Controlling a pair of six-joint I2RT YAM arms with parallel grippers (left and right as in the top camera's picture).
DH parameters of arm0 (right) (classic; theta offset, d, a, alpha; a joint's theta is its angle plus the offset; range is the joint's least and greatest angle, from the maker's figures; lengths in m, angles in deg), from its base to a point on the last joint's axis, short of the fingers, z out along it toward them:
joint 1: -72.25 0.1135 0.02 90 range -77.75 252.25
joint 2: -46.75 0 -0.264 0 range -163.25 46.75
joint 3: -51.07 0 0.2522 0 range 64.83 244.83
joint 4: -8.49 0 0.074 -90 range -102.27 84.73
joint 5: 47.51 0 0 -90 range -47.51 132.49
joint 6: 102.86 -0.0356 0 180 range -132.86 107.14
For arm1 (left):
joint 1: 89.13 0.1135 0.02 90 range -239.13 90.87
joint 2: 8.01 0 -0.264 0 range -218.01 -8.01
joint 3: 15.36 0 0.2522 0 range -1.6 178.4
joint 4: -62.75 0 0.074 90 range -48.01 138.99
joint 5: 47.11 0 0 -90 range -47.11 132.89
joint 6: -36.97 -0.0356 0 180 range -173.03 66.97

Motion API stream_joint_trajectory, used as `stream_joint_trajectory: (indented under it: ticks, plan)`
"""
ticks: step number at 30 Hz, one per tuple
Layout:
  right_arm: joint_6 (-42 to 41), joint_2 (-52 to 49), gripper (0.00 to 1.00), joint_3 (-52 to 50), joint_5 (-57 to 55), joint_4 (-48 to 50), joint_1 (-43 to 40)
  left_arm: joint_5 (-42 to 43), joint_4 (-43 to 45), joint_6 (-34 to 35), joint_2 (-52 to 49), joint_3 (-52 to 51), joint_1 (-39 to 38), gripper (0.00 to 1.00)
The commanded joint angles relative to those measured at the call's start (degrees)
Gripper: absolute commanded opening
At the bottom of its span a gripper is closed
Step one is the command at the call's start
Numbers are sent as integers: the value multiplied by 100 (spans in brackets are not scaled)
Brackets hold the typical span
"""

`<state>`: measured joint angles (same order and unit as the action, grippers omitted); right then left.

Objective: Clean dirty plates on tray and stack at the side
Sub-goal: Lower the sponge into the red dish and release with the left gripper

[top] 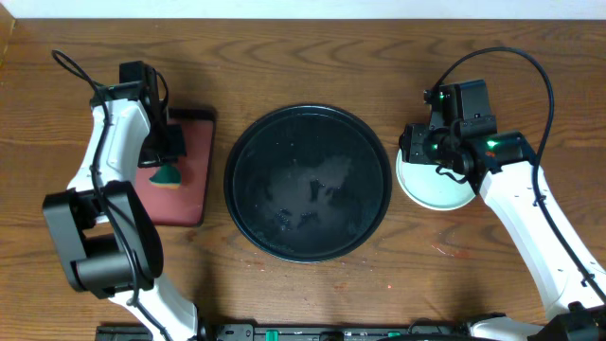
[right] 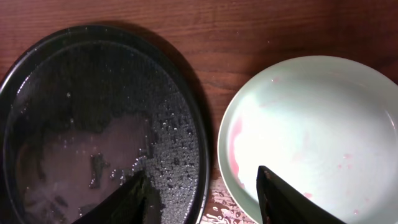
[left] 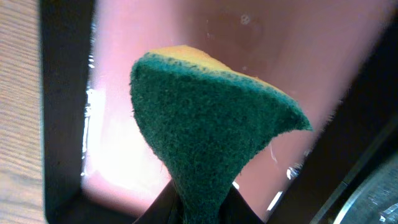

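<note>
The large black tray (top: 284,142) sits mid-table, wet, with no plates on it; it also shows in the right wrist view (right: 93,81). A light mint plate (top: 431,191) with faint pink smears lies on the table just right of the tray, and shows in the right wrist view (right: 311,124). I cannot tell whether other plates lie under it. My right gripper (top: 431,152) is open and empty, above the gap between tray and plate (right: 200,173). My left gripper (top: 166,156) is shut on a green-and-yellow sponge (left: 211,124), held over the dark-red tray.
The dark-red rectangular tray (top: 185,199) lies left of the black tray; its pink surface fills the left wrist view (left: 298,56). Water drops wet the table between the black tray and the plate. Bare wooden table lies along the back edge.
</note>
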<state>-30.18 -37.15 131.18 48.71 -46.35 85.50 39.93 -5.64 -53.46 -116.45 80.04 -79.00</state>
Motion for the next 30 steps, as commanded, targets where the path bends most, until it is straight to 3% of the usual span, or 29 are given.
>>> stream_joint_trajectory:
  ticks: [1,10,12,14,20,27,28,30]
  plan:
    - [175,-2,53,90,9,-2,35,-24,50,-83,-181,-44,20,17]
    - [243,-2,51,90,7,20,35,-24,140,-83,-238,-15,20,29]
    - [372,0,51,90,9,61,35,-24,133,-83,-197,31,20,38]
    - [415,0,51,107,9,61,35,-26,111,-83,-122,85,20,56]
    - [415,0,51,162,63,39,35,-24,26,-83,326,219,20,61]
    - [706,2,54,774,85,-402,28,-24,-334,-83,1593,264,20,62]
    - [748,4,54,949,57,-522,26,-24,-352,-83,1790,264,20,70]
    - [763,7,60,1327,-81,-778,22,66,-361,9,2144,264,20,74]
